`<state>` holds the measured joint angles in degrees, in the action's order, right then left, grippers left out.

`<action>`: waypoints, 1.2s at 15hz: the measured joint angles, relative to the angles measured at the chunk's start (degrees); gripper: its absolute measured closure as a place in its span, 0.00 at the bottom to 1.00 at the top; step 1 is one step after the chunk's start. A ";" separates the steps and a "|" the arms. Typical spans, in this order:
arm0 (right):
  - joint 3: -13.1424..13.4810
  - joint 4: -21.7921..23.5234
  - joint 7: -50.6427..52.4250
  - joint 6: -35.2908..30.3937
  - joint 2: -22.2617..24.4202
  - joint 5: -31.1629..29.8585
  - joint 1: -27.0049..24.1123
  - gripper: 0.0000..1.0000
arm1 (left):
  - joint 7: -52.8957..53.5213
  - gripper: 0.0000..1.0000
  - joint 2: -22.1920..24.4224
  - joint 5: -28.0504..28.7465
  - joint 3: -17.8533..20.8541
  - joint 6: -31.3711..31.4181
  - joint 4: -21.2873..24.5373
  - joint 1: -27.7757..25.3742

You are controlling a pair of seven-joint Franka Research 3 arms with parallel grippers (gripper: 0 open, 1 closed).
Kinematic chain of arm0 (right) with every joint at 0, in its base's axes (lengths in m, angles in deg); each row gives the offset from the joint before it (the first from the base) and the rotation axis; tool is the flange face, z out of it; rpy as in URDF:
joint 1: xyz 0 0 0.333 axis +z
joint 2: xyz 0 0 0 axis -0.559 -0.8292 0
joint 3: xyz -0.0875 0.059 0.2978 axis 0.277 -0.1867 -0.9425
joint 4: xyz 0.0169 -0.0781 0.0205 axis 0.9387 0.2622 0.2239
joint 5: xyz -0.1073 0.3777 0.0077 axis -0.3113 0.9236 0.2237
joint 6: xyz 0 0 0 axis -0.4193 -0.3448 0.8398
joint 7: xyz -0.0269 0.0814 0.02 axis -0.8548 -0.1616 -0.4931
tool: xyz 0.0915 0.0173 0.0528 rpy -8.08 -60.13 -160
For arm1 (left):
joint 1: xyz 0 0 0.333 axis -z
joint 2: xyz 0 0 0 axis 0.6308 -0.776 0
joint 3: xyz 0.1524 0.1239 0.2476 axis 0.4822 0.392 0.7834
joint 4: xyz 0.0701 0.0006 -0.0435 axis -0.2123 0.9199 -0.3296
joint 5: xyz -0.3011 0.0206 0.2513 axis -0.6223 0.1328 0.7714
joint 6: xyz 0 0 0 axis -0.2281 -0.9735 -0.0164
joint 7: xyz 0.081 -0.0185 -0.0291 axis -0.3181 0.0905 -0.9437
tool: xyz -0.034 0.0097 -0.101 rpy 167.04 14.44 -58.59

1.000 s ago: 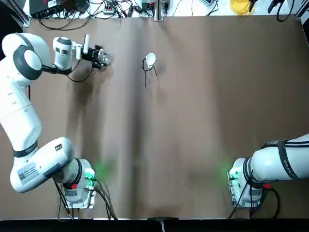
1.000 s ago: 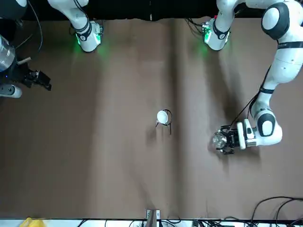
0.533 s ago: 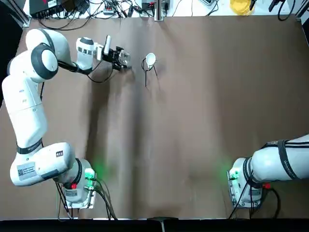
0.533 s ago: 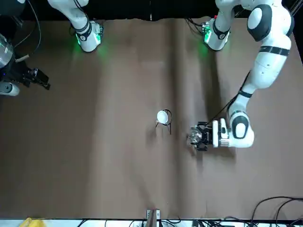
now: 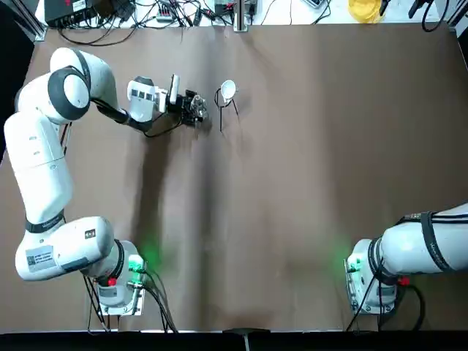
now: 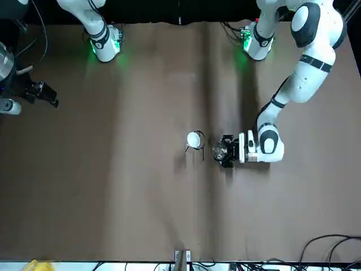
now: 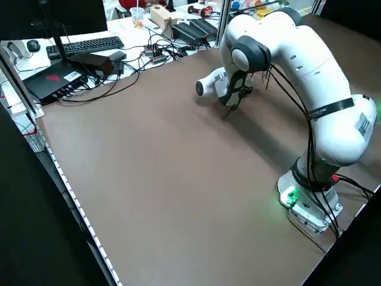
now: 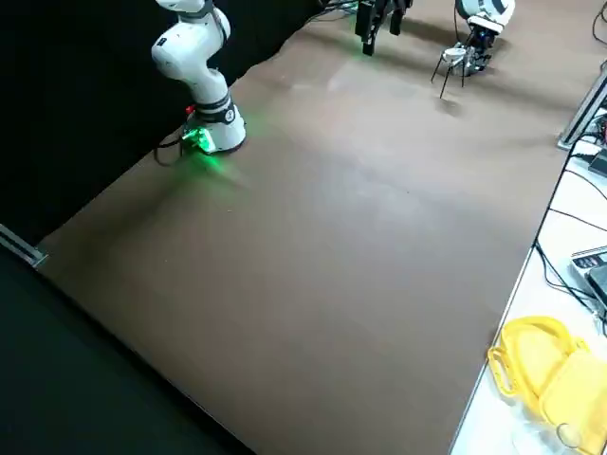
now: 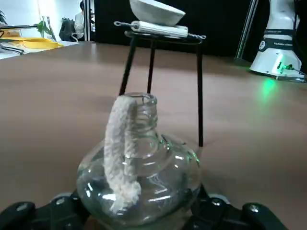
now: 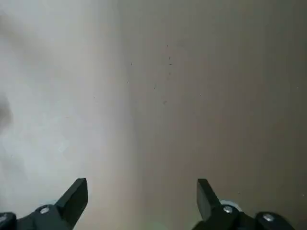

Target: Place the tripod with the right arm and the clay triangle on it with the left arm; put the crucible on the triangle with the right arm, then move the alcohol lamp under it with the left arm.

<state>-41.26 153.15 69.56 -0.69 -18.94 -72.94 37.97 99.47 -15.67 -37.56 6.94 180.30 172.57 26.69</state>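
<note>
left end effector: gripping the alcohol lamp by its round belly, fingers closed on both sides of the glass, reaching in low over the tabletop
alcohol lamp: sitting between the left fingers, upright, white wick hanging out of its neck; lying just beside the tripod, not yet under the ring
tripod: standing on its thin black legs at the far middle of the tabletop, legs spreading just beyond the lamp in the left wrist view
clay triangle: lying flat across the tripod's ring, showing as a white bar under the cup in the left wrist view
crucible: sitting on the triangle on top of the tripod, upright, white bowl facing up
right end effector: hanging off by the robot's own right edge of the tabletop, well apart from the tripod, fingers spread wide and holding nothing, bare tabletop showing between them
right arm: parking away from the work, base glowing green at the near edge
far edge clutter: cables and a yellow object lying beyond the tabletop
</note>
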 joint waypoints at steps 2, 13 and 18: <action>0.00 0.00 0.00 -0.15 0.00 0.00 0.01 0.00 | 1.12 0.21 0.45 -1.66 -1.38 1.42 1.86 -0.14; -0.03 0.00 -0.09 -0.26 0.00 0.00 0.04 0.00 | 9.70 0.21 0.73 -10.43 -3.22 5.60 3.51 2.10; -0.03 0.00 -0.11 -0.26 0.00 0.00 0.04 0.00 | 10.43 0.21 0.73 -11.94 -3.23 6.91 3.51 3.61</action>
<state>-41.29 153.15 69.45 -0.96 -18.94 -72.94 38.00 109.90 -14.93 -49.50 3.70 187.21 176.07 30.30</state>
